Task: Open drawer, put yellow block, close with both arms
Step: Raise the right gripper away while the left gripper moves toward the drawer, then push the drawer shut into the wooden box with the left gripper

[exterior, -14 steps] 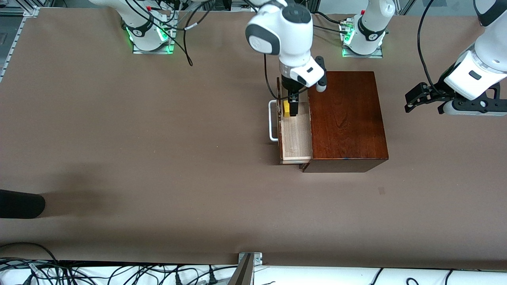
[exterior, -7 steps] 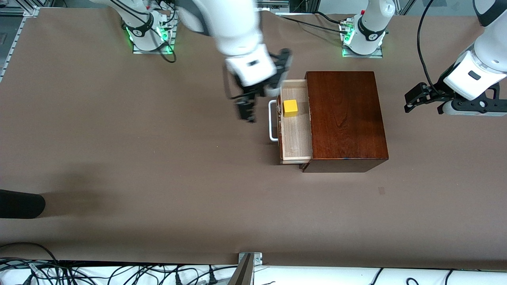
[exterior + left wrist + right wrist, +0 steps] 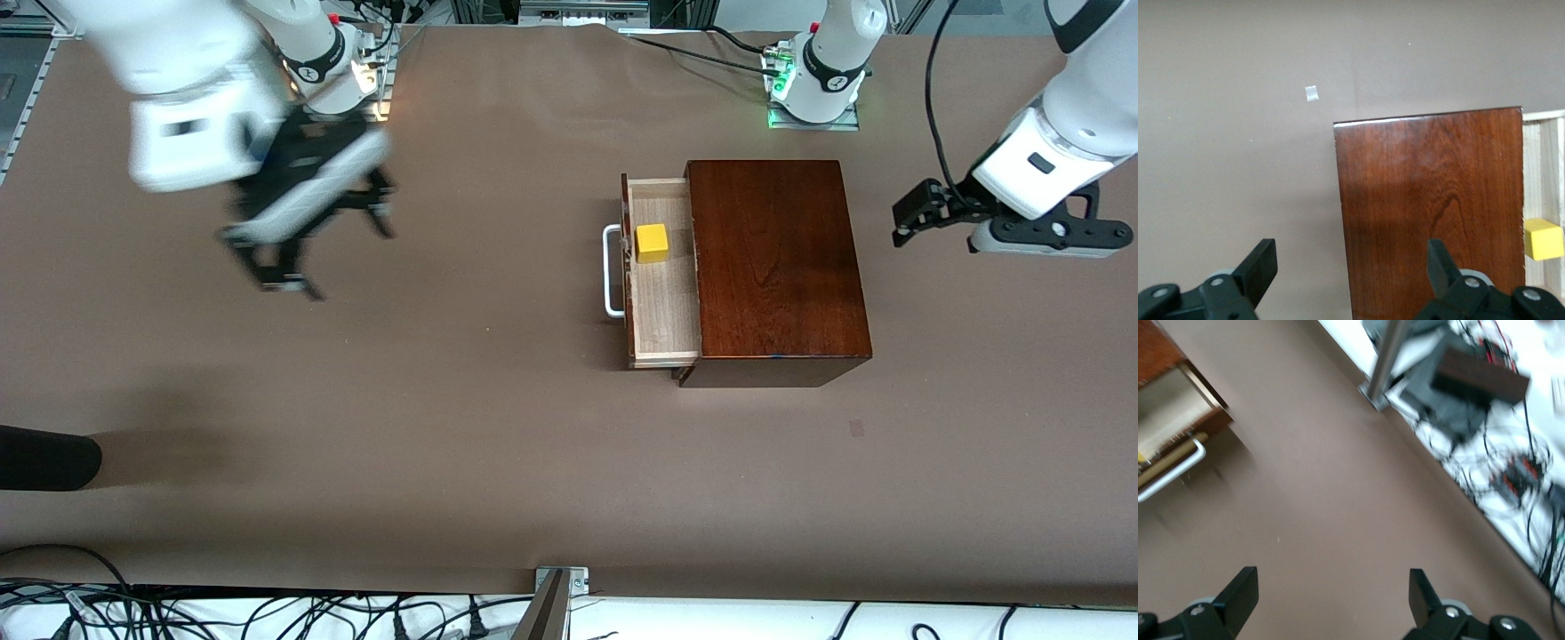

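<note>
The drawer (image 3: 662, 293) is standing open with the yellow block (image 3: 652, 242) now lying loose inside, so only closing is left. The right tool (image 3: 298, 244), spread and empty, is pulling away over bare table (image 3: 444, 427). The left tool (image 3: 916, 212), spread, is waiting beside the wooden box (image 3: 775, 267).

bright yellow block (image 3: 652, 243), pale wood drawer (image 3: 662, 302), white handle (image 3: 611, 271), glossy reddish-brown box (image 3: 773, 267), brown table (image 3: 444, 400)
</note>
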`<control>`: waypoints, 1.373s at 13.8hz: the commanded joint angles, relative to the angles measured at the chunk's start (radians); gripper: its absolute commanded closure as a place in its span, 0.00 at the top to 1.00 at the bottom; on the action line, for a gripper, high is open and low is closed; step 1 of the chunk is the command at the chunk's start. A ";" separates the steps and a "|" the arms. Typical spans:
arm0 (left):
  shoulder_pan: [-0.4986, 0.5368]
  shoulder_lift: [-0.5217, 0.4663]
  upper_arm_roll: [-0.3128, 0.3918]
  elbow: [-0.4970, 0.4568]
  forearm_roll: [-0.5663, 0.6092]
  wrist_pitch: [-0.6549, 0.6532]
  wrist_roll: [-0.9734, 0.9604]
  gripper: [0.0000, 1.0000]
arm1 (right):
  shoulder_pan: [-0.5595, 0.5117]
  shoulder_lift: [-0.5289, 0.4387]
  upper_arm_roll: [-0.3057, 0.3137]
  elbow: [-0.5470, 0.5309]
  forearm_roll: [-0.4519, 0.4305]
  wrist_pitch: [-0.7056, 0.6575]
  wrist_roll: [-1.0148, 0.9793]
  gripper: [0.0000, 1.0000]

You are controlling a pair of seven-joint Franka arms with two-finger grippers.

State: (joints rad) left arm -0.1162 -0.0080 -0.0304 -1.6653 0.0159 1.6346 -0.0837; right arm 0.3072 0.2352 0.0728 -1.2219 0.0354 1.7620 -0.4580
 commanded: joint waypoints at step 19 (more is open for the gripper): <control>-0.480 0.396 -0.017 0.240 -0.246 -0.029 0.811 1.00 | -0.100 -0.228 -0.143 -0.453 -0.015 -0.004 0.363 1.00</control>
State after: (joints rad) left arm -0.5413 0.2851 -0.0655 -1.5394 -0.2160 1.5728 0.6805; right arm 0.2102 -0.0044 -0.0742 -1.6987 0.0350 1.7586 -0.1154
